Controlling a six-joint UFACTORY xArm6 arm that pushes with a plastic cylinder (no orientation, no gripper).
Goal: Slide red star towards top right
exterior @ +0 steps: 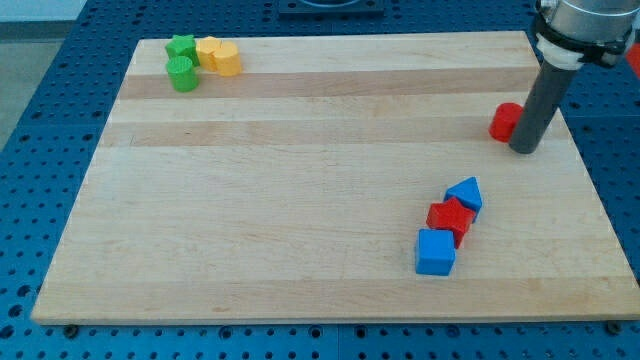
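The red star (450,219) lies on the wooden board (300,180) at the lower right, wedged between a blue triangular block (465,193) above it and a blue cube (435,252) below it, touching both. My tip (523,148) rests at the board's right side, well above and to the right of the red star. It stands right beside a red cylinder-like block (505,121), touching its right side.
At the view's top left sits a cluster: a green star (181,46), a green cylinder (182,74), and two yellow blocks (219,56) touching each other. The board's right edge is close to my tip.
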